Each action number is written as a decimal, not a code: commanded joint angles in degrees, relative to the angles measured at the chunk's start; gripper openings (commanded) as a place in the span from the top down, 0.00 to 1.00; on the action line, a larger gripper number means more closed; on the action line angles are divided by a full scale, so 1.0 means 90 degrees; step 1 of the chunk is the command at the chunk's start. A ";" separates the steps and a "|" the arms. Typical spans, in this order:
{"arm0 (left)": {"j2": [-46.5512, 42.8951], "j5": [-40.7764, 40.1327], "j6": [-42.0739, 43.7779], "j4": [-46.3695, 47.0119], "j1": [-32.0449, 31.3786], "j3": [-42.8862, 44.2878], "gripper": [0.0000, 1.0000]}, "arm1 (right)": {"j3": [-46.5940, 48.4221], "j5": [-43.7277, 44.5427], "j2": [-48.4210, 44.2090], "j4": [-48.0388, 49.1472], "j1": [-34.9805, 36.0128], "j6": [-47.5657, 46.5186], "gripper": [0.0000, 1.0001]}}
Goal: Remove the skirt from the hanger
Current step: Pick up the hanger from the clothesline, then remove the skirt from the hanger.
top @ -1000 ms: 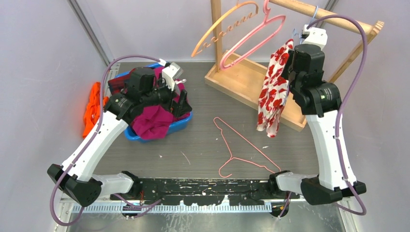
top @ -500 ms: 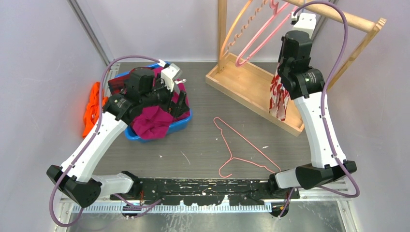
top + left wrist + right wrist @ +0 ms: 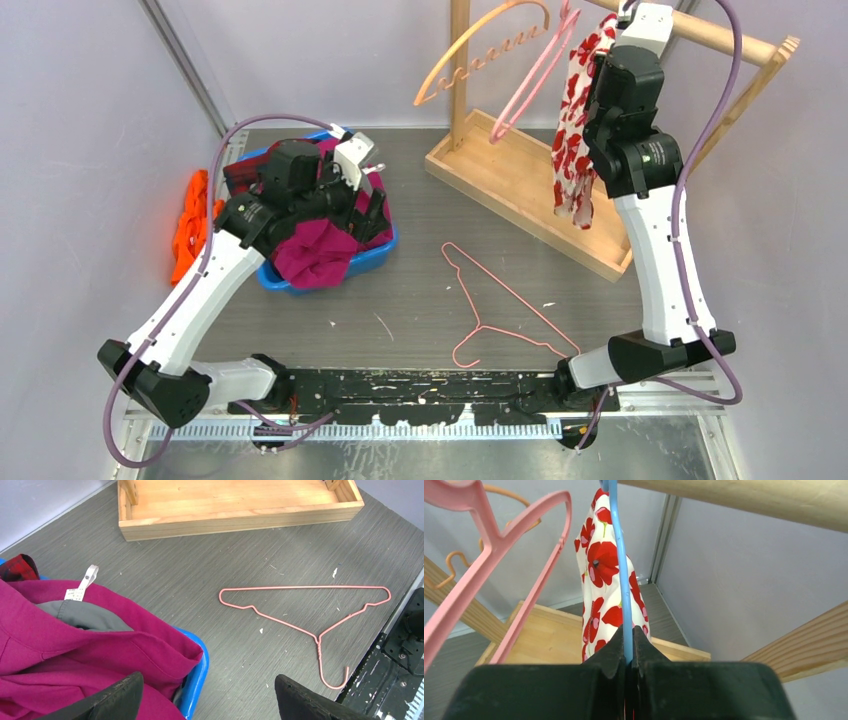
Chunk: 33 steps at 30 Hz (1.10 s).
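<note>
Now | right end effector point(image 3: 625, 647) clenched on one blue hanger point(image 3: 619, 555) | one skirt point(image 3: 596, 567) | left end effector point(image 3: 207, 684) released

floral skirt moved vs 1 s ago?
Yes. In the top view the floral skirt moved up-frame: its hem crossed the near edge of the wooden rack base before, now clears it; the right end effector grips its blue hanger.

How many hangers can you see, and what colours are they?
pink hangers: 2, one on the rack, a wire one on the table
orange hanger: 1
blue hanger: 1
Total: 4. The orange heap by the bin is too unclear to count.
</note>
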 commanded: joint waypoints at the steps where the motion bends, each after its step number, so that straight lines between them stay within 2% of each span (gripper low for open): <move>1: 0.0056 0.0027 0.0064 0.0147 -0.0002 0.0240 0.00 | 0.0295 0.0085 -0.0467 0.0423 -0.0037 0.0276 0.99; 5: 0.0110 0.0072 0.0044 0.0162 -0.0002 0.0202 0.00 | -0.0551 -0.0098 -0.0981 0.0113 -0.0037 0.0760 0.99; 11: 0.0189 0.0090 0.0042 0.0102 -0.0002 0.0163 0.00 | -0.1519 -0.0484 -0.1710 -0.0935 0.0125 0.1394 0.99; 20: 0.0566 0.0176 -0.0012 0.0177 -0.0002 0.0334 0.00 | -0.1910 -0.1591 -0.2417 -0.2300 0.0696 0.1737 0.99; 26: 0.0801 0.0515 -0.0210 0.0351 -0.0035 0.0490 0.00 | -0.1598 -0.3127 -0.2416 -0.3142 0.0866 0.2235 0.99; 33: 0.1171 0.1628 -0.0848 0.0848 -0.0100 0.0828 0.01 | 0.0124 -0.5084 -0.1427 -0.4086 0.1183 0.2130 0.99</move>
